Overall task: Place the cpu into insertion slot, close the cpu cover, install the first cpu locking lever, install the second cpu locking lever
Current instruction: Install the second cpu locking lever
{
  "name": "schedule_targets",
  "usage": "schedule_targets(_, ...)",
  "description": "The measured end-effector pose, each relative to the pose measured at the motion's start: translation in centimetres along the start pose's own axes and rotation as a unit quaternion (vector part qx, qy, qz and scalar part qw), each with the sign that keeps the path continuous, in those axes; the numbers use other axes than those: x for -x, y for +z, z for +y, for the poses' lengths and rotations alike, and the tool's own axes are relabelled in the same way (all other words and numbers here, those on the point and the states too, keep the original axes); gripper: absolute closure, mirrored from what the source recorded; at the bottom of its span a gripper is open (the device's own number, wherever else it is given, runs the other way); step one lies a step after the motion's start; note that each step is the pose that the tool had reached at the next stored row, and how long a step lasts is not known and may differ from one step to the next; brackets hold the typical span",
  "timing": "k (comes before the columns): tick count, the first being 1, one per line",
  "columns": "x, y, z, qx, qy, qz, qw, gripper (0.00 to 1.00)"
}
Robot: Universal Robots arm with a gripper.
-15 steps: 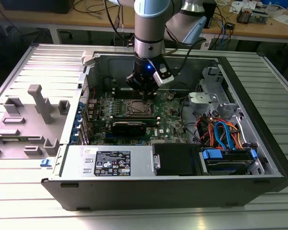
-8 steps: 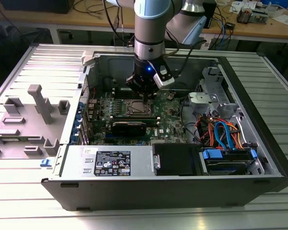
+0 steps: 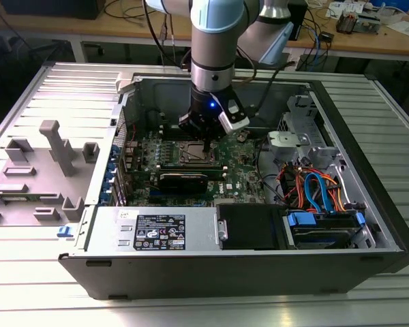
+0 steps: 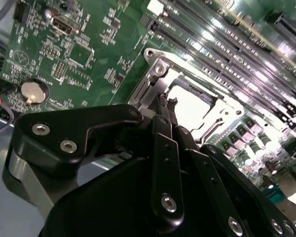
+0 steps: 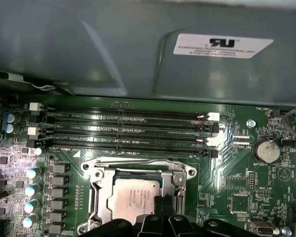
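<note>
Green circuit board (image 5: 227, 182) carries the insertion slot (image 5: 138, 197); the cpu cover (image 5: 101, 190) lies shut within it, framing the cpu (image 5: 133, 197). Just above, the gripper (image 4: 166, 102) has its jaws pressed together, empty. Cpu judged light, stiff, fragile: take its edges.

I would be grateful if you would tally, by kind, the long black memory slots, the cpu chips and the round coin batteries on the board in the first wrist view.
memory slots: 4
cpu: 1
coin battery: 1
Total: 6
</note>
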State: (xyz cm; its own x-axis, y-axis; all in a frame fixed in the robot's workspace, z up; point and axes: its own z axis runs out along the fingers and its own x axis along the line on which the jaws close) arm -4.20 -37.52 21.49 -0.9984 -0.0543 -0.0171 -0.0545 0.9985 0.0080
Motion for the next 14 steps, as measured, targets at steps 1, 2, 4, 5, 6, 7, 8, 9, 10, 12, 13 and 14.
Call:
schedule_targets(1, 0.00, -0.04, -0.03, 0.0000, 0.000, 0.0001, 1.0000, 0.89)
schedule_targets(2, 0.00, -0.08, -0.07, 0.0000, 0.000, 0.0002, 1.0000, 0.89)
schedule_targets(4, 0.00, -0.22, -0.07, 0.0001, 0.000, 0.0005, 1.0000, 0.89)
schedule_targets(5, 0.01, -0.31, -0.09, 0.0002, 0.000, 0.0011, 1.0000, 0.89)
schedule_targets(6, 0.02, -0.31, -0.09, 0.0003, 0.000, 0.0016, 1.0000, 0.89)
schedule_targets(7, 0.02, -0.32, -0.10, 0.0003, 0.000, 0.0017, 1.0000, 0.89)
schedule_targets(8, 0.02, -0.31, -0.10, 0.0004, 0.000, 0.0017, 1.0000, 0.89)
schedule_targets(9, 0.02, -0.32, -0.10, 0.0008, 0.000, 0.0017, 1.0000, 0.89)
schedule_targets(10, 0.02, -0.30, -0.10, 0.0012, 0.000, 0.0017, 1.0000, 0.89)
schedule_targets(12, 0.02, -0.29, -0.12, 0.0013, 0.000, 0.0016, 1.0000, 0.89)
schedule_targets(13, 0.02, -0.30, -0.20, 0.0012, 0.000, 0.0017, 1.0000, 0.89)
schedule_targets(14, 0.01, -0.29, -0.24, 0.0013, 0.000, 0.0017, 1.0000, 0.89)
